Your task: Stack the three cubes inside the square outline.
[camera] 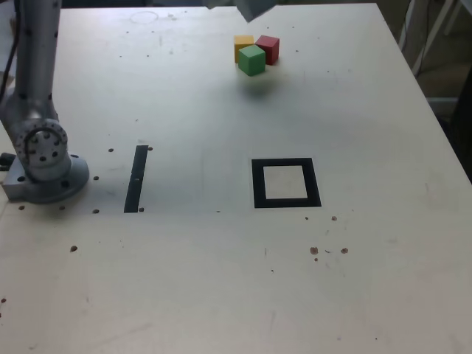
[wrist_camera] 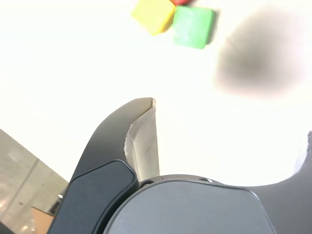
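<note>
Grey arm [camera: 35,81] w/ round base [camera: 51,177] stands at the exterior view's left, by that edge of the pale worktop [camera: 199,258]. R of base, after a strip of open room, lies the black tape [camera: 136,179], straight & roughly upright in view. Wide stretch of worktop btwn tape & the sq.

Next, toward the far edge, the cubes sit bunched: yellow cube [camera: 243,46] L, green cube [camera: 251,60] mid & nearest the sq., red cube [camera: 268,49] R. Can't tell for sure if they touch. Worktop shows btwn them & the far edge; more room on their R side.

End effector [wrist_camera: 232,116] is spread wide, fingers well apart, nothing btwn; it's up at the top of the ext. view, partly cut off. Wrist view has the cubes beyond the fingertips, red cube mostly out of frame.

Sq. [camera: 259,193] lies well nearer the cam than the cubes, pale centre in full view. Open worktop runs from its R side to the slanting R edge, floor past that.
</note>
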`<state>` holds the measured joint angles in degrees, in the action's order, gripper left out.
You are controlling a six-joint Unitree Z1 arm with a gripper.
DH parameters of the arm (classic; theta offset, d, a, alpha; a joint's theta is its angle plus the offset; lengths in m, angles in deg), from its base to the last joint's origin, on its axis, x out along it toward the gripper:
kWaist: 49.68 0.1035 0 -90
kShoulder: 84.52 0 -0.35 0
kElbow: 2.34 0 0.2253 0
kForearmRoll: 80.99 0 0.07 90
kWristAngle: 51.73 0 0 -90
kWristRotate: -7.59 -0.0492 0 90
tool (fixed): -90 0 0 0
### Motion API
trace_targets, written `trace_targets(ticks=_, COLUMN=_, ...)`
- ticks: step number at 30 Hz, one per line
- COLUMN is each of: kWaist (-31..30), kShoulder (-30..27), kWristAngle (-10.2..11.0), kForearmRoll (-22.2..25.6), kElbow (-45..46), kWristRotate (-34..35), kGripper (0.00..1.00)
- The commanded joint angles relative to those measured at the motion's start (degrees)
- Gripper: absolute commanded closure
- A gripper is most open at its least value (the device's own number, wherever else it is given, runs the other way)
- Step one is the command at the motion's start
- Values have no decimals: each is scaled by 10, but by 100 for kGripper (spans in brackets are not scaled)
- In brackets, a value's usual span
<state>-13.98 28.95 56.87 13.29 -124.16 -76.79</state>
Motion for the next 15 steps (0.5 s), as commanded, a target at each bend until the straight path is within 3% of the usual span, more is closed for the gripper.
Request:
trace_targets(ticks=1, kWaist=7, kShoulder=16, kWristAngle=-1, kForearmRoll=2, kElbow=-17, kWristRotate=-20, kGripper=0)
trace_targets(ticks=15, kWaist=35, kShoulder=113, kWristAngle=-13, kForearmRoll=-3, kElbow=-123, kWristRotate=-109, kGripper=5)
